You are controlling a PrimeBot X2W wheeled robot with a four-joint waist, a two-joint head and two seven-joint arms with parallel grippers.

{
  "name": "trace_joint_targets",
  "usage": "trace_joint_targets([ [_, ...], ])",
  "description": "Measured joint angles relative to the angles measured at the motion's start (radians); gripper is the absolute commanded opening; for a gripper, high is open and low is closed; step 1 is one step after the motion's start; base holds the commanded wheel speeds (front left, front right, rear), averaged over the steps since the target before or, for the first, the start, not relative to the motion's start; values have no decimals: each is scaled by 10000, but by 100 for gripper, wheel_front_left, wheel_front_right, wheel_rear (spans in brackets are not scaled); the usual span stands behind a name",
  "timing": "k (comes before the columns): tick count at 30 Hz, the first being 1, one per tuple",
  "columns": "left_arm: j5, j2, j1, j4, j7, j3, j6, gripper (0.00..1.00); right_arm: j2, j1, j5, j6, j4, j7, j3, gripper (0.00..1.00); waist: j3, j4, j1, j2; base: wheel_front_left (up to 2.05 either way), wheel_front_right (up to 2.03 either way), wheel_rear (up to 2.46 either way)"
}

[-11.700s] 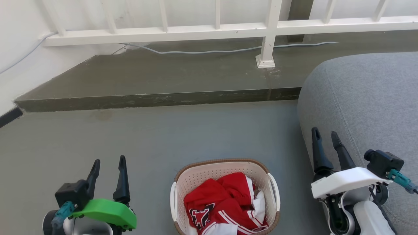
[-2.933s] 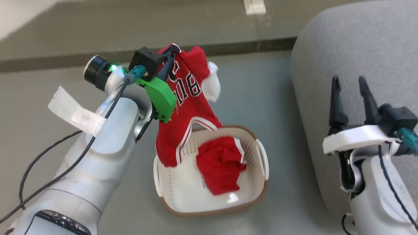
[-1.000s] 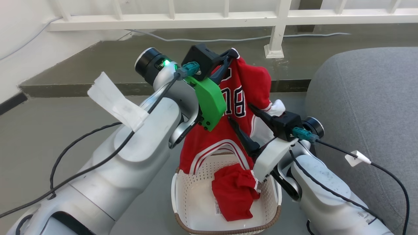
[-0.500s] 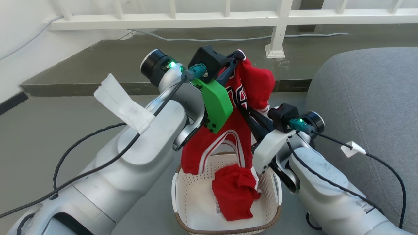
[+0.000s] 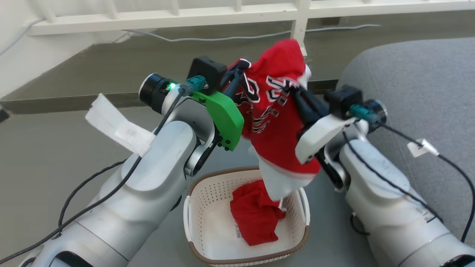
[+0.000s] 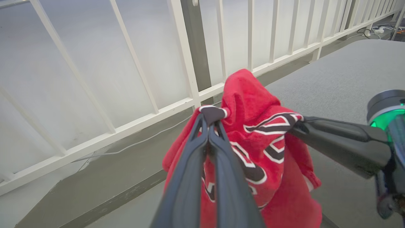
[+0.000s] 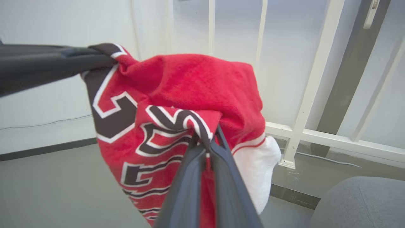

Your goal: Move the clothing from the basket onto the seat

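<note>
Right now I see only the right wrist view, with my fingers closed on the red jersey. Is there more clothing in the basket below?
Observer: Yes. In the head view one red garment lies crumpled inside the basket.
Operator: Does the jersey hang free of the basket?
Observer: The jersey is held up above it. Its white lower edge overlaps the basket's far rim in the picture, so I cannot tell if they touch.
Operator: On which side of the basket is the seat?
Observer: The grey seat is on the robot's right of the basket, beyond the right forearm.
</note>
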Motion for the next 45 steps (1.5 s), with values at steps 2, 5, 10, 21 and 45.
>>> trace_joint_targets([
  [2, -2, -2, 10, -2, -69, 42, 12, 49, -42, -57, -2, -4, -58, -2, -102, 0, 29, -63, 0, 0, 0, 0, 0],
  [5, -58, -6, 81, -13, -307, 125, 84, 100, -230, -215, -6, -82, -238, -2, -407, 0, 113, -263, 0, 0, 0, 0, 0],
  [10, -144, -6, 267, -42, -531, 171, 81, 100, -506, -355, -19, -125, -499, 0, -842, 0, 236, -609, 0, 0, 0, 0, 0],
  [21, -539, -13, 749, -163, -840, -48, -268, 100, -1298, -378, -107, -337, -918, -2, -1843, 0, 510, -1397, 0, 0, 0, 0, 0],
  [45, -525, -2, 1538, -497, -1193, -1116, -709, 100, -1967, -268, -203, -422, -1570, -2, -2863, 0, 1043, -4041, 0, 1, 0, 0, 0],
])
